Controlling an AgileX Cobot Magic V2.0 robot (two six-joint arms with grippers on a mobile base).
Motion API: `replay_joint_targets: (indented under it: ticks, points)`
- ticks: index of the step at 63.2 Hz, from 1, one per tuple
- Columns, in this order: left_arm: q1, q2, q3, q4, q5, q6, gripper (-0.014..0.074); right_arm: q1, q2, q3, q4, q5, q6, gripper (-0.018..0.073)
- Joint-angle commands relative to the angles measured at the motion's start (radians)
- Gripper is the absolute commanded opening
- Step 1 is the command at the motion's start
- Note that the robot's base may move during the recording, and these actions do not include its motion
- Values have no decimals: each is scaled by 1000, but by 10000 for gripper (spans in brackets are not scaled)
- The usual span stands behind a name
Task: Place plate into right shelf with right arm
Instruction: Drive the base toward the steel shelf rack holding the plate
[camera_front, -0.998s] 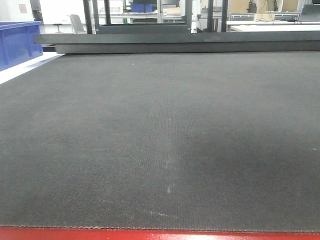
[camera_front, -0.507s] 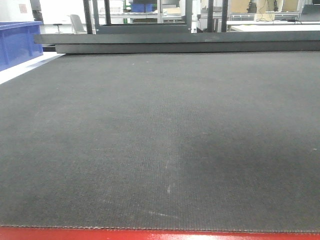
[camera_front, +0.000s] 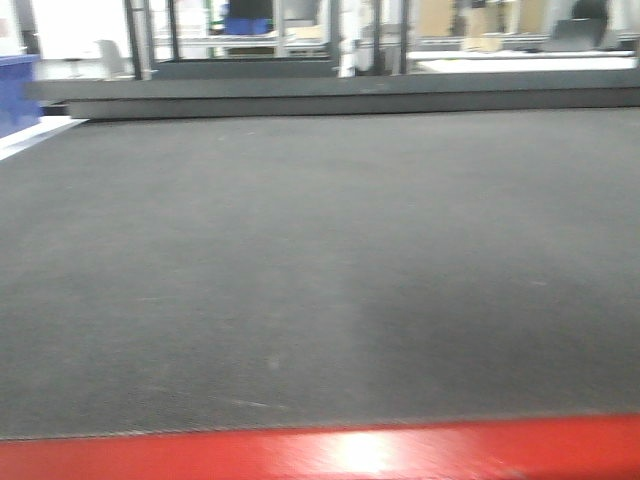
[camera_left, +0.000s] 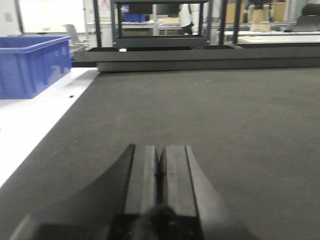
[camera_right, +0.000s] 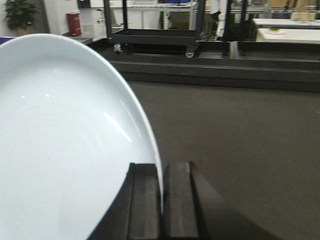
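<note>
The plate (camera_right: 60, 140) is glossy, pale blue-white, with faint concentric ridges, and fills the left half of the right wrist view. My right gripper (camera_right: 161, 165) is shut on the plate's rim and holds it on edge above the dark mat. My left gripper (camera_left: 160, 149) is shut and empty, low over the dark mat (camera_left: 210, 115). Neither gripper nor the plate shows in the front view. The stainless-steel right shelf is out of view.
A blue bin (camera_left: 30, 65) stands on a white surface at the left. The red table edge (camera_front: 320, 455) runs along the front. A raised dark ledge (camera_front: 330, 95) bounds the mat's far side. A black wheeled cart (camera_right: 155, 25) stands beyond.
The front view has swung to the right and blurred: the blue bin slid towards the left edge, and more of the red front edge shows.
</note>
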Motion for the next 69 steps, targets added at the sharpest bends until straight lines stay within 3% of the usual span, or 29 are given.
replay_joint_targets:
  ticks: [1, 69]
  points:
    - [2, -11, 8, -2, -89, -2, -47, -5, 7, -29, -19, -93, -8, 54]
    - [2, -11, 8, -2, -89, -2, -47, -5, 5, -29, -19, -93, -8, 54]
